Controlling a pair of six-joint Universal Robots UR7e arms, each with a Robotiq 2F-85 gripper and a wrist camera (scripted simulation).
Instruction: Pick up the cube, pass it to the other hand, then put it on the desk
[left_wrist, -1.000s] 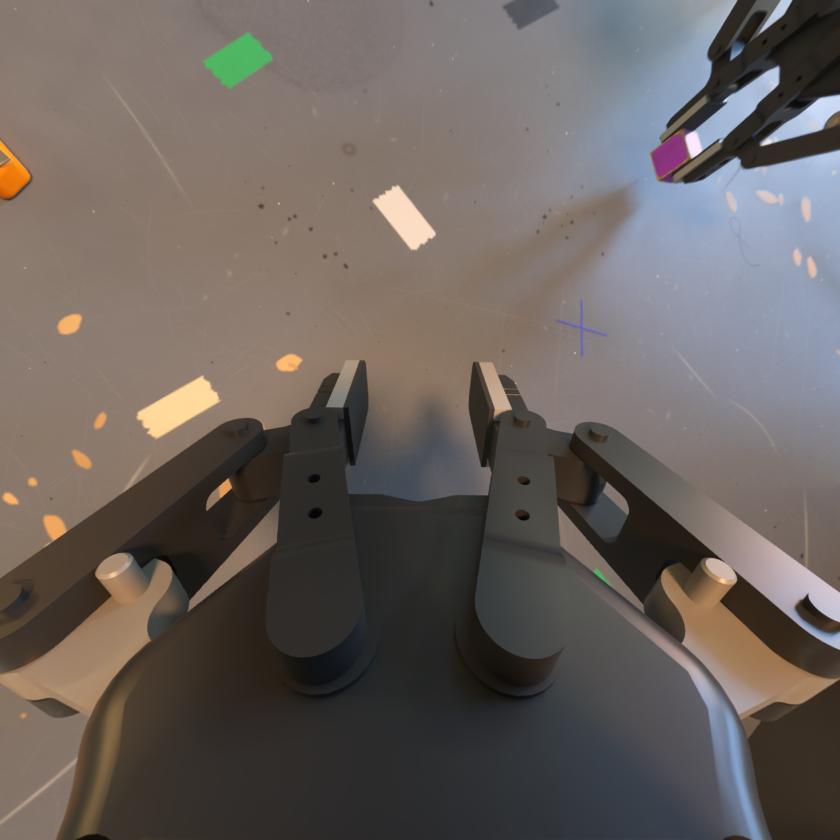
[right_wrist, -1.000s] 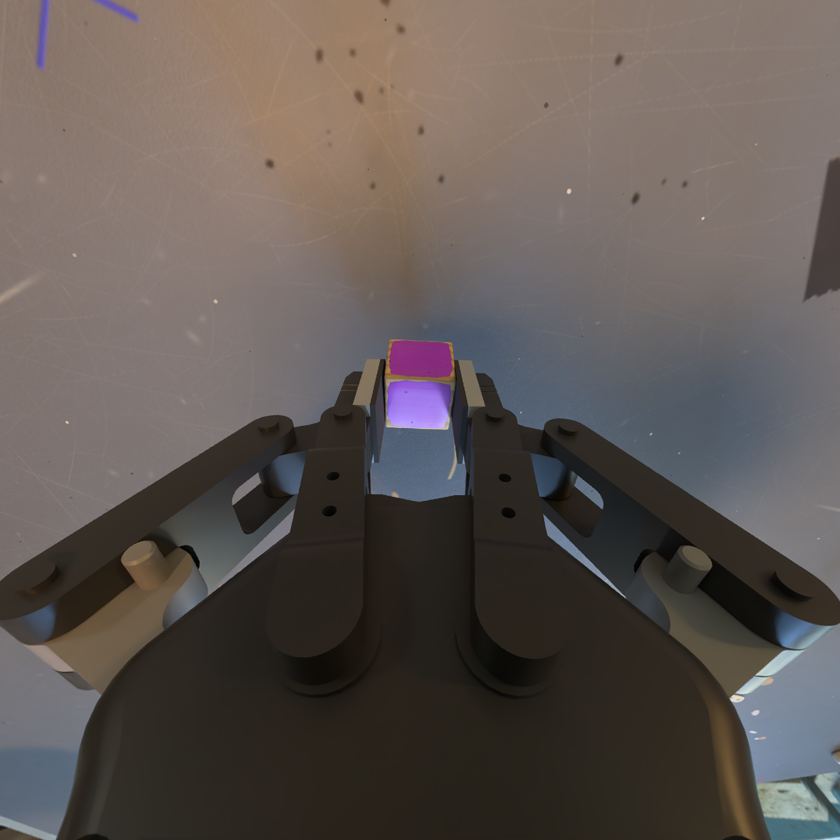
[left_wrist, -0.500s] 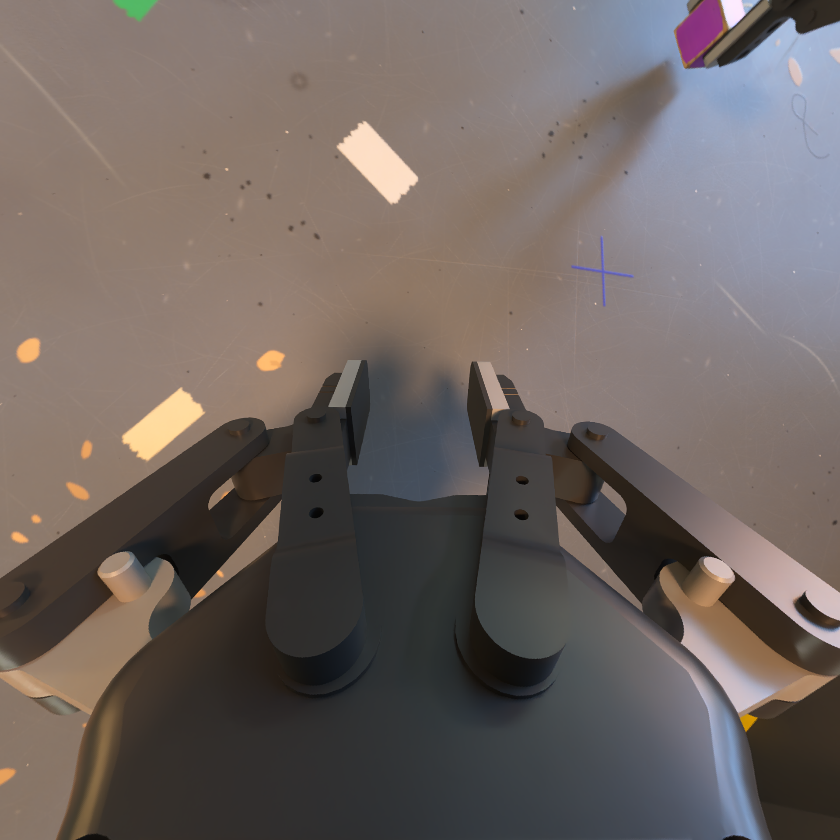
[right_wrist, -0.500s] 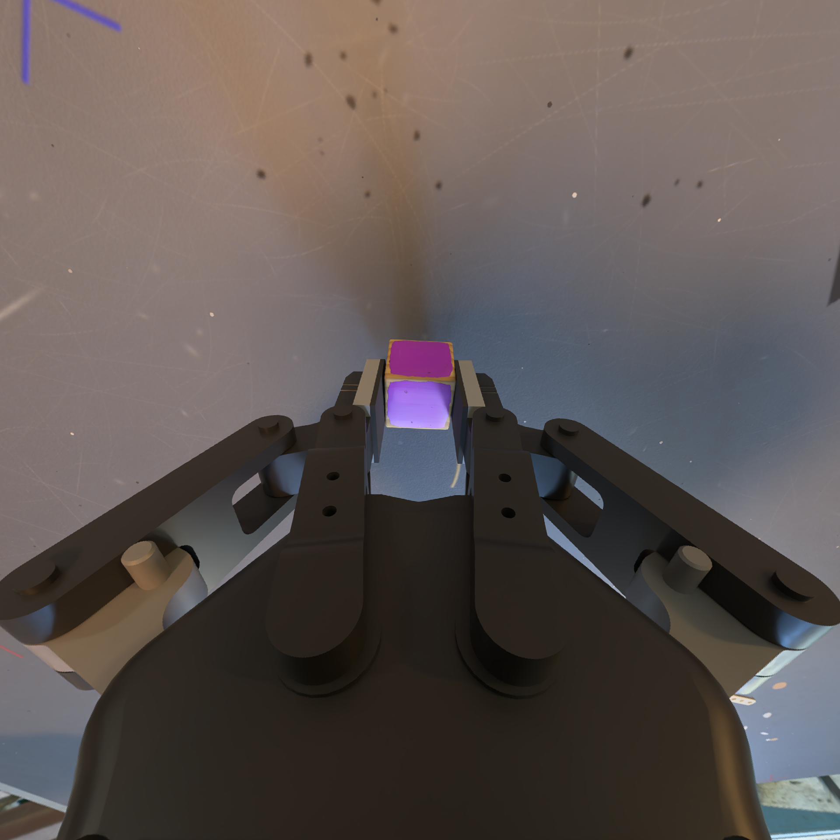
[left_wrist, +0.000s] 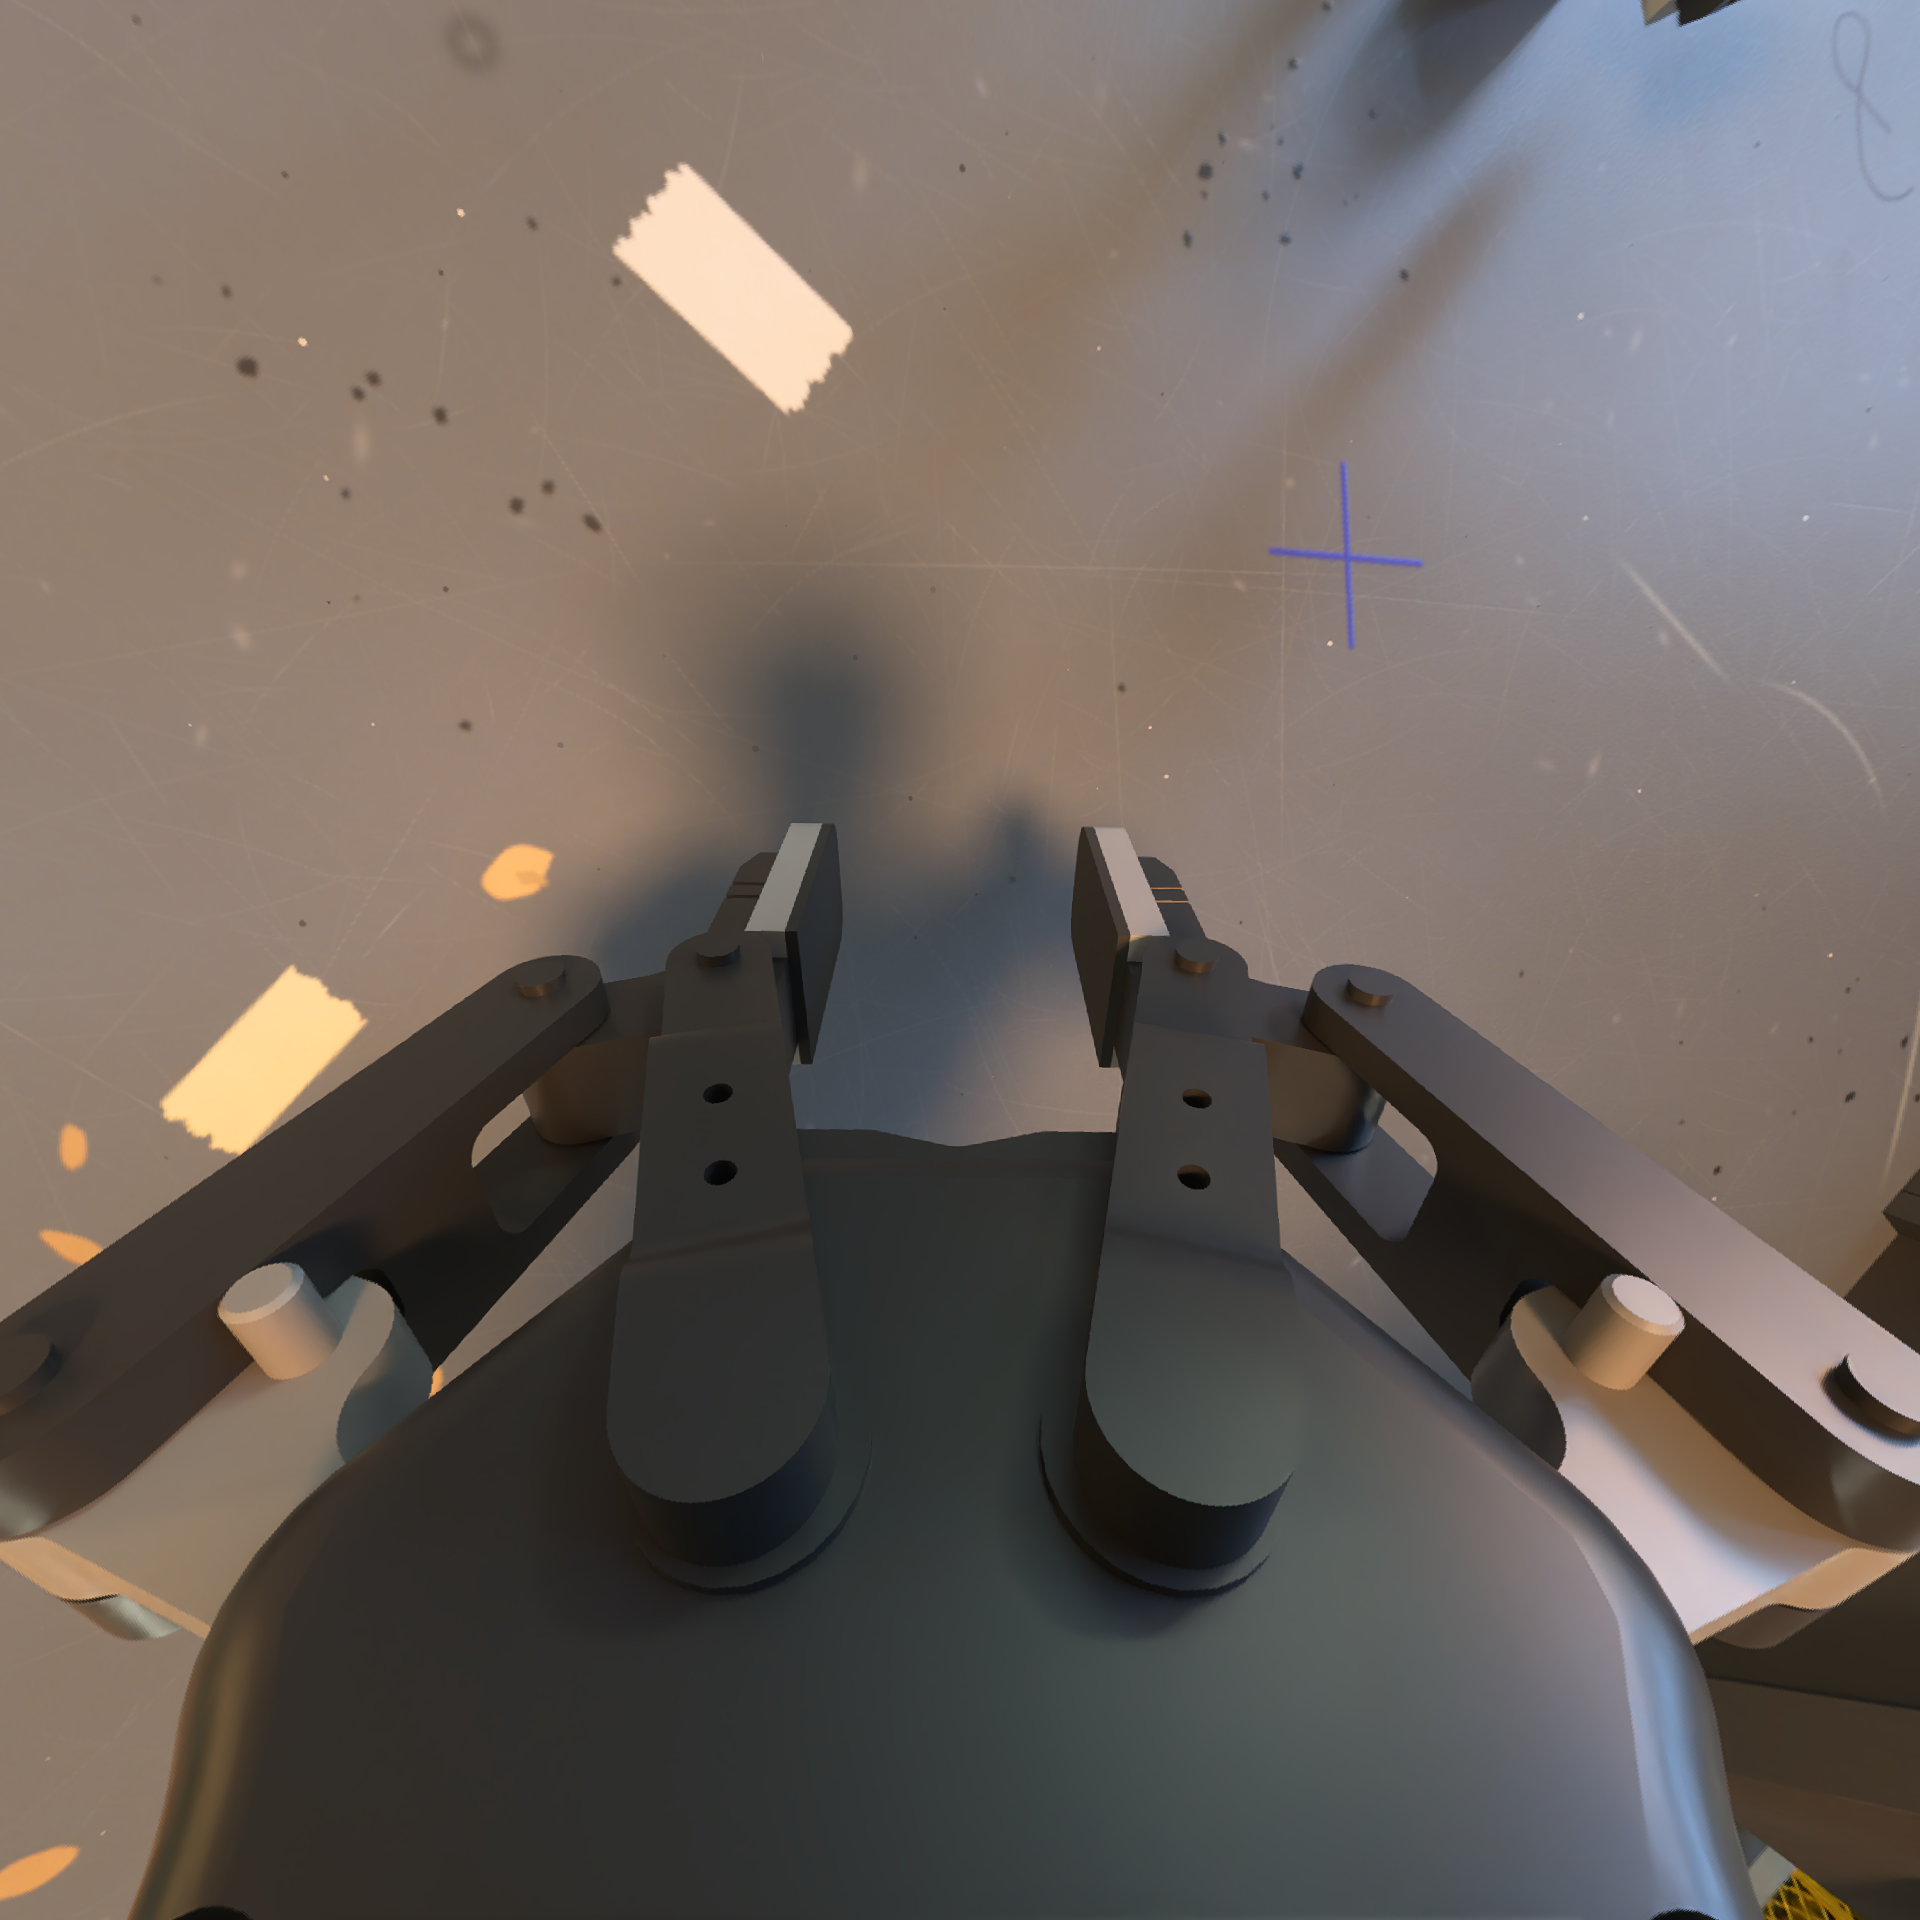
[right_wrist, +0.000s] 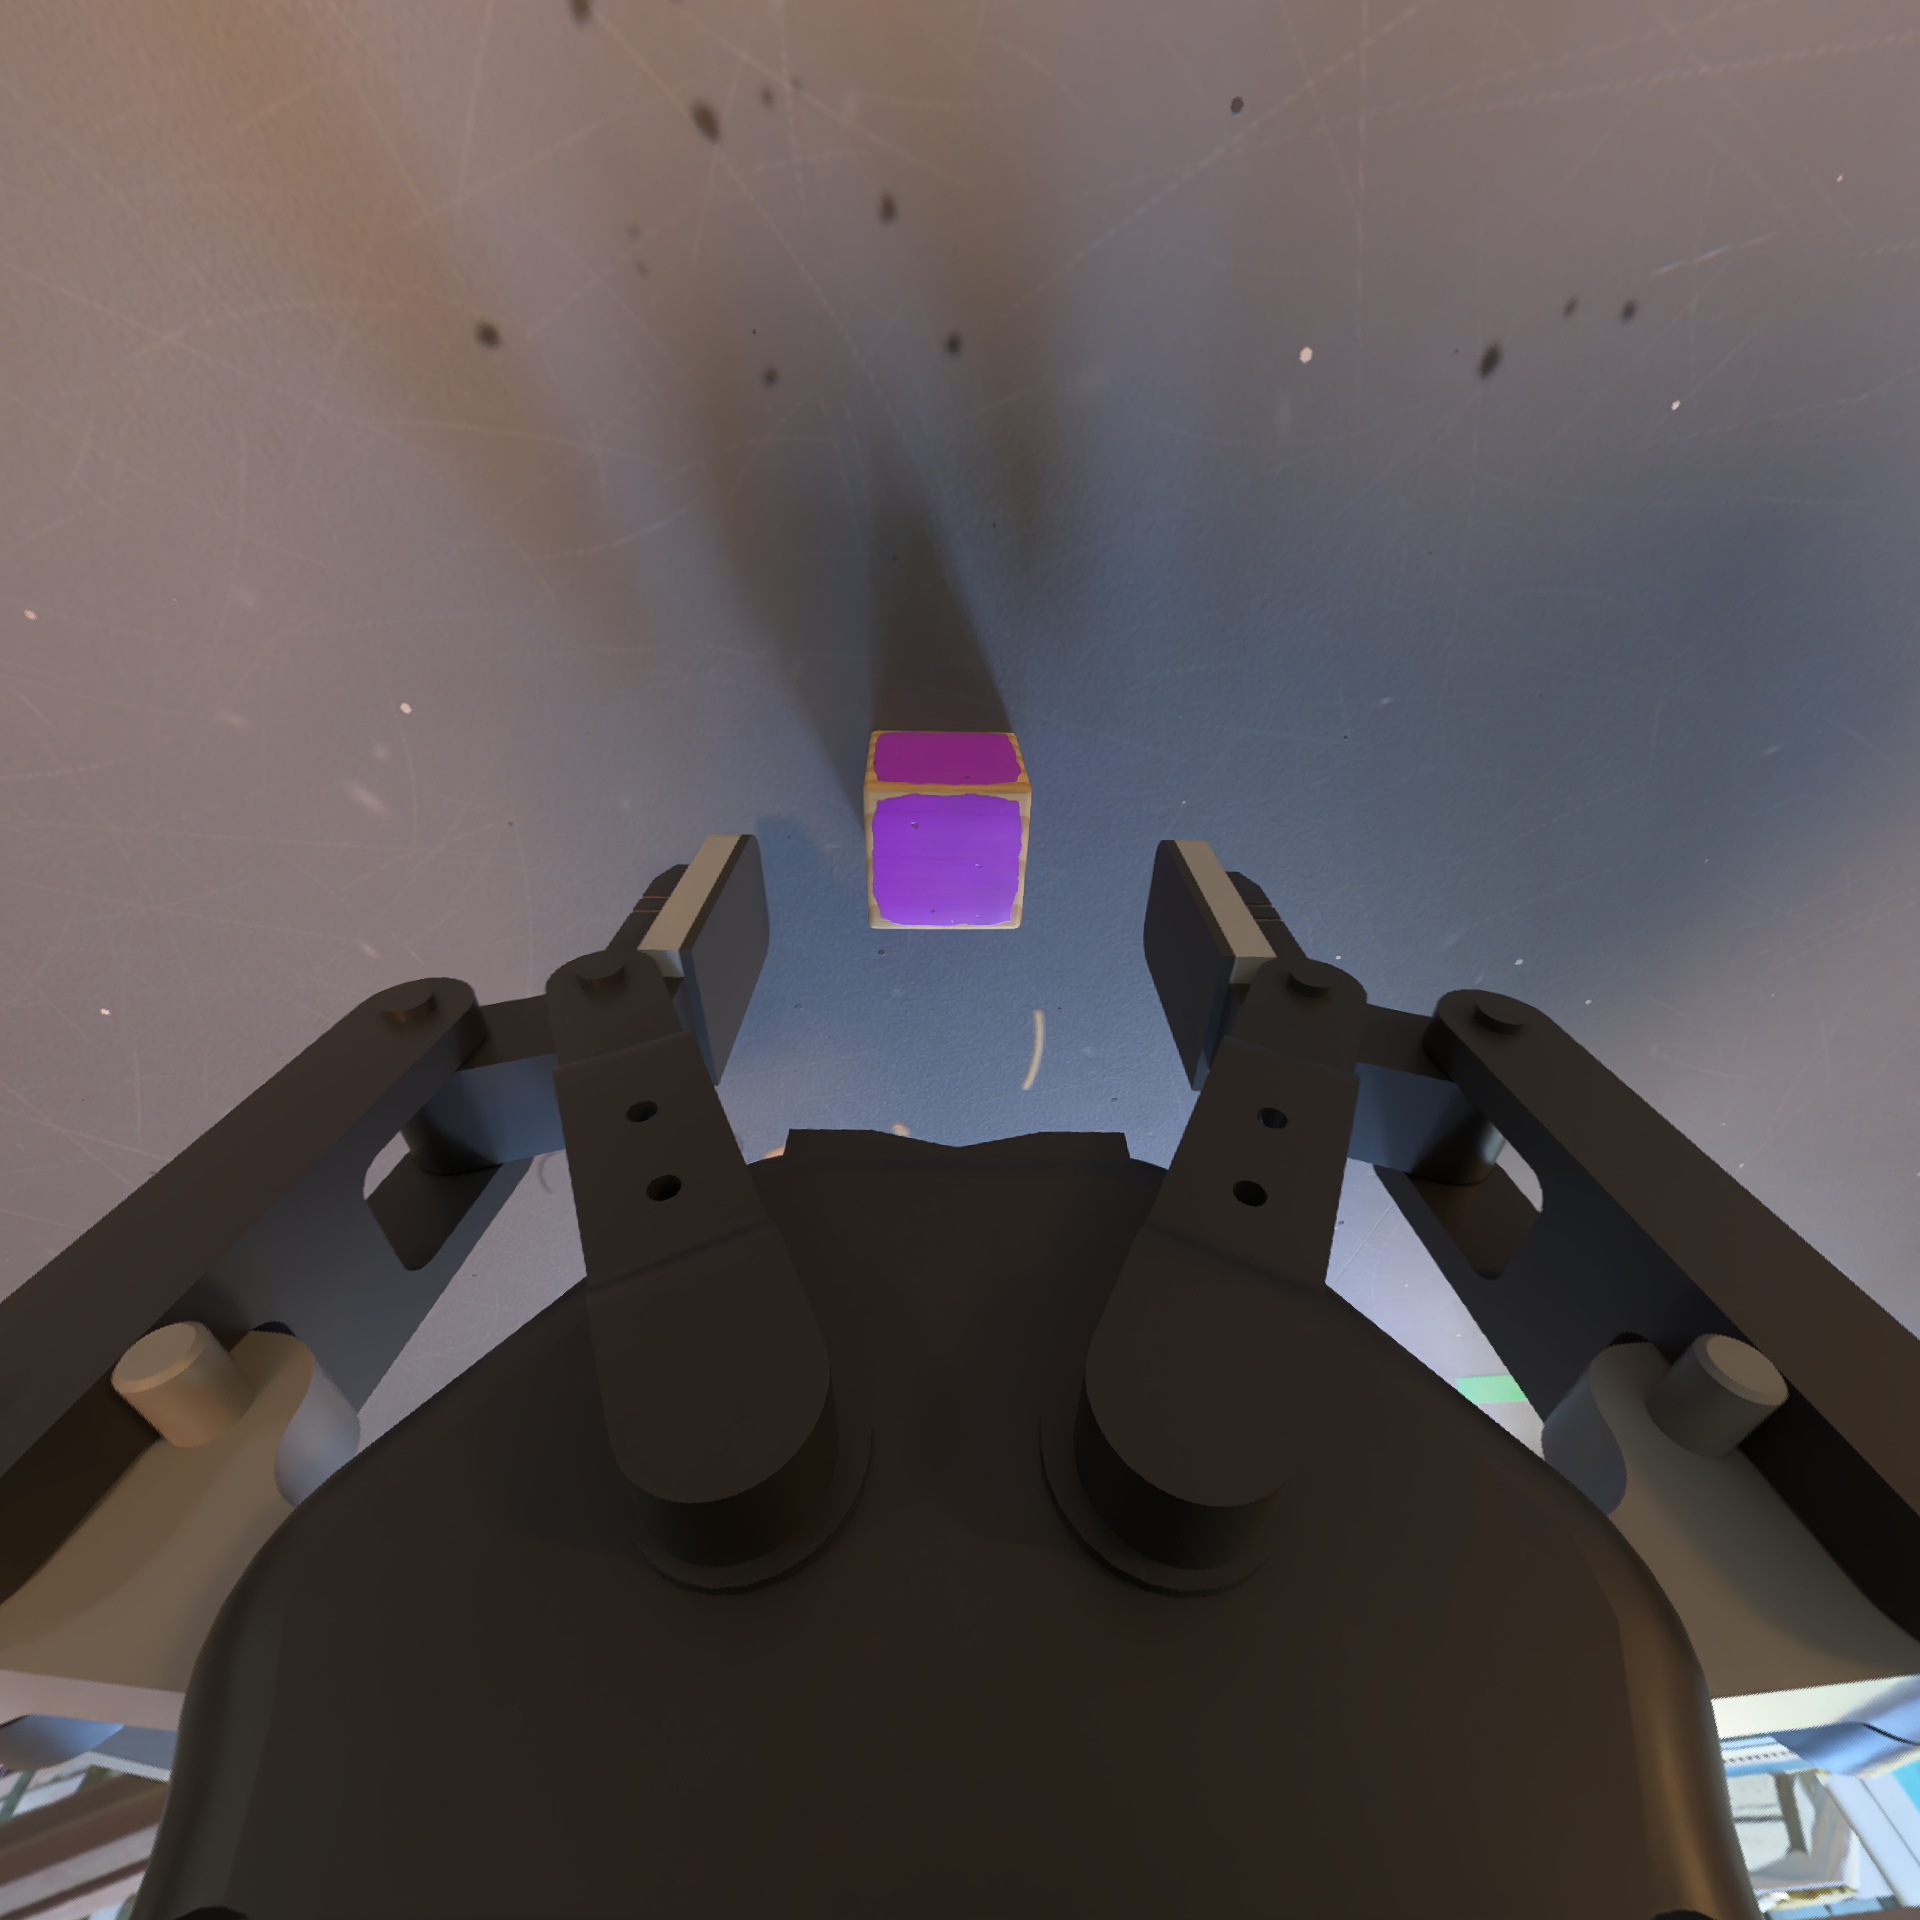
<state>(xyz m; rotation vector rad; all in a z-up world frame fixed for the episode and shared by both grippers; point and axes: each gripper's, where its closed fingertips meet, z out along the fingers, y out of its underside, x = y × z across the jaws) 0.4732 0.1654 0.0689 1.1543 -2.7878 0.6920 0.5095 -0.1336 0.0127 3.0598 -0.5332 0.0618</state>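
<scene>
The purple cube (right_wrist: 945, 831) with tan edges sits on the grey desk (right_wrist: 1455, 582) in the right wrist view, casting a long shadow away from me. My right gripper (right_wrist: 956, 914) is open, its fingers spread wide on either side of the cube and not touching it. My left gripper (left_wrist: 956, 914) is open and empty above the desk (left_wrist: 1039, 416), its pads apart with nothing between them. The cube is not visible in the left wrist view; only a dark tip of the other gripper (left_wrist: 1683, 8) shows at the top right edge.
In the left wrist view a blue cross mark (left_wrist: 1347, 557) is drawn on the desk to the right. Two cream tape strips (left_wrist: 732, 289) (left_wrist: 262, 1060) and small orange flecks (left_wrist: 516, 871) lie to the left. Dark specks dot the desk.
My right gripper has opened and let go of the cube, which now rests on the desk. My left gripper has moved lower and nearer the desk, staying open; the right gripper has slid out of its view.
</scene>
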